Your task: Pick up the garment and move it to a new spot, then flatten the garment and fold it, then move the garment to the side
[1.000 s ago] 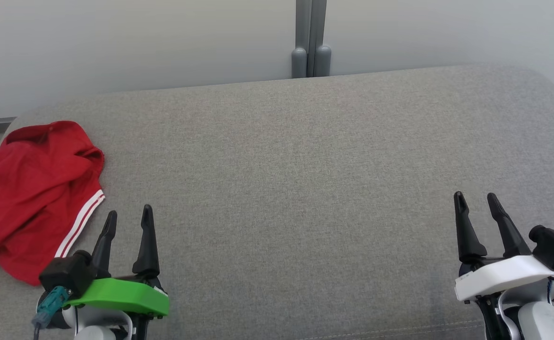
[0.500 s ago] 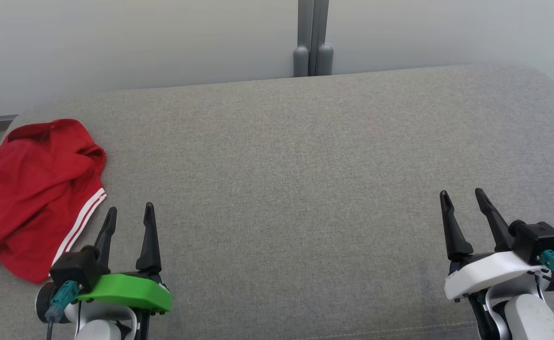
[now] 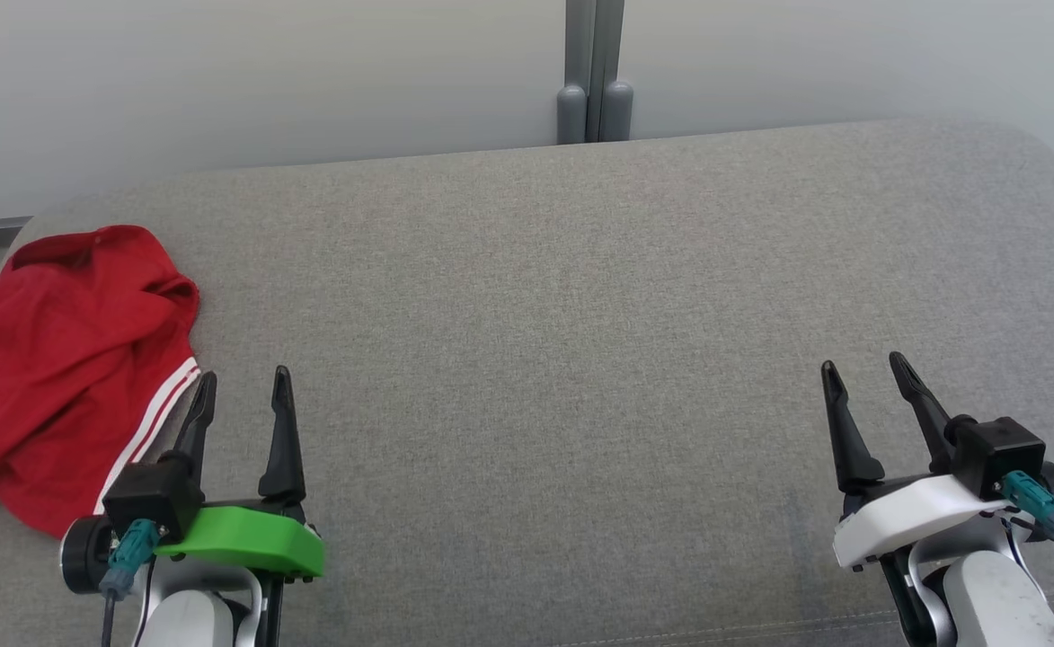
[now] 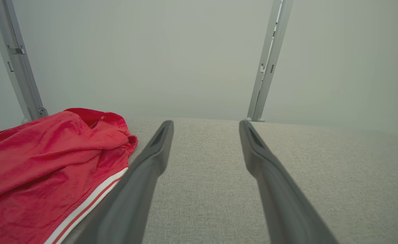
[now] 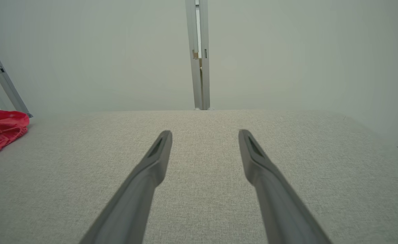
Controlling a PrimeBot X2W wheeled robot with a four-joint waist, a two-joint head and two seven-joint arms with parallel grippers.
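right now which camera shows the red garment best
The head view: the red garment lies crumpled at the left end of the grey cushion, nearly all in frame. The left wrist view shows it closer but cropped; the right wrist view catches a small corner.

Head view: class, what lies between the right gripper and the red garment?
In the head view, bare grey cushion stretches from the right gripper to the left gripper, which stands close beside the red garment. Nothing else lies between.
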